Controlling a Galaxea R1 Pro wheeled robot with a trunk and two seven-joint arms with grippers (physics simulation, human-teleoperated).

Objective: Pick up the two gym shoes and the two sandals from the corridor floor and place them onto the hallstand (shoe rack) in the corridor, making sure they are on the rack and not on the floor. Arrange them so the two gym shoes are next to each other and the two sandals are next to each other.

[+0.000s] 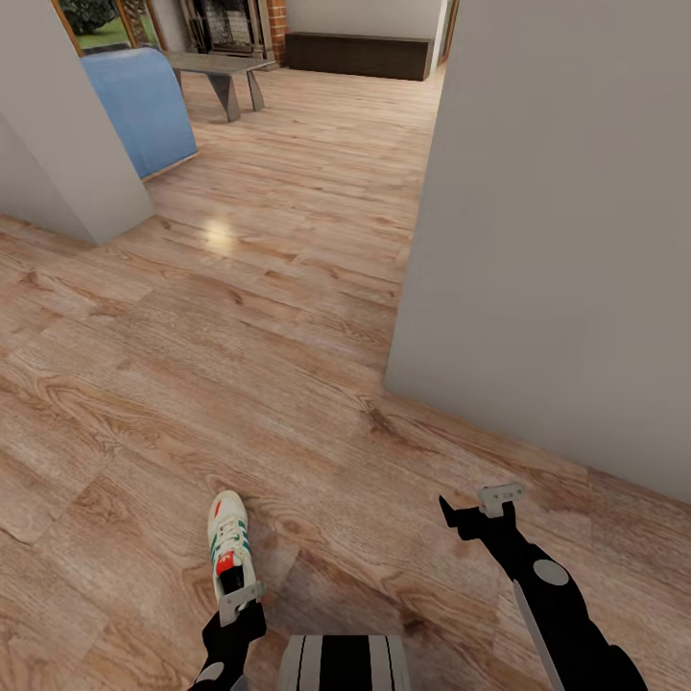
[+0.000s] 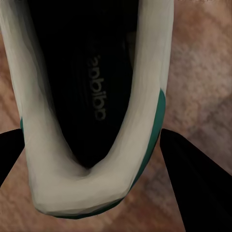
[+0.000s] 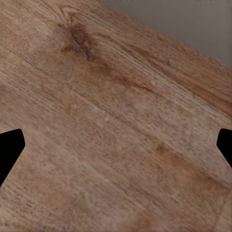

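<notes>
While reaching forward low at the frame's bottom left, the left gripper (image 1: 233, 607) is clasping the heel of a gym shoe (image 1: 230, 545) between its jaws. At lower right, the right gripper (image 1: 477, 509) is hovering over the corridor floor (image 1: 288, 365), jaws spread, empty.

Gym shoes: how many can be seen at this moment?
1. A single gym shoe is at the left gripper, over the corridor floor; the left wrist view shows its heel between the fingers. The other may be out of frame.
</notes>
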